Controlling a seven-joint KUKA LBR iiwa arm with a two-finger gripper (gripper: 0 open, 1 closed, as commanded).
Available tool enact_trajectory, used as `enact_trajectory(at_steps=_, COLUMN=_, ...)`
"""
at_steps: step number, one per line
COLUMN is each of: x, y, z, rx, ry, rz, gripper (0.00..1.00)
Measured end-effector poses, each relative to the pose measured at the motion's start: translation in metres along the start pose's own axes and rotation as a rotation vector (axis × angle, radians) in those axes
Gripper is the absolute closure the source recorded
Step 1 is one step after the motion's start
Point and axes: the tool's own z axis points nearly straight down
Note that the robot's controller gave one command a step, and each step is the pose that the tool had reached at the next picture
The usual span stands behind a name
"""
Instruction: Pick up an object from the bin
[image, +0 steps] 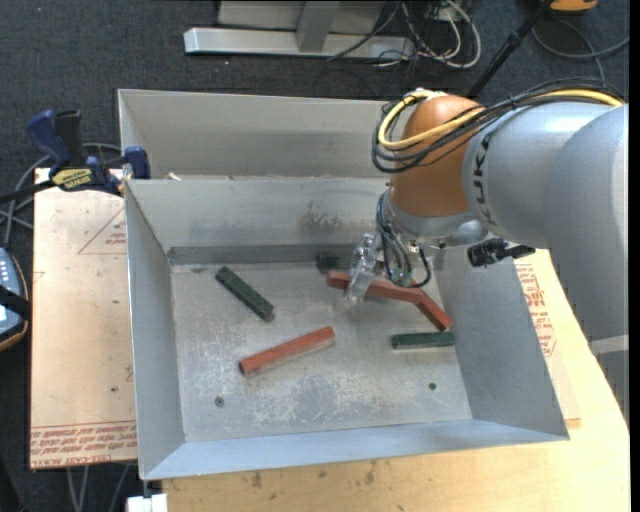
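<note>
My gripper (360, 272) hangs low in the back right part of the bin, under the arm's orange cover. Its tip is at the left end of a red angled bar (405, 297), which runs from there down to the right. Whether the bar is gripped or only touched I cannot tell. A small dark green piece (327, 263) lies just left of the gripper by the back wall. A short dark green bar (423, 341) lies on the floor just below the red bar's right end.
A red-brown bar (287, 352) lies slanted in the middle of the bin floor. A longer dark green bar (244, 293) lies slanted at the back left. The arm's bulk covers the bin's back right corner.
</note>
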Motion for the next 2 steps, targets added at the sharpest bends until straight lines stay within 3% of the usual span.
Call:
enact_trajectory(at_steps=1, x=-0.001, y=0.001, z=0.000, rx=0.001, ry=0.002, rz=-0.002, gripper=1.00)
enact_trajectory(at_steps=2, x=-0.003, y=0.002, z=-0.058, rx=-0.001, ry=-0.003, rz=-0.004, gripper=1.00)
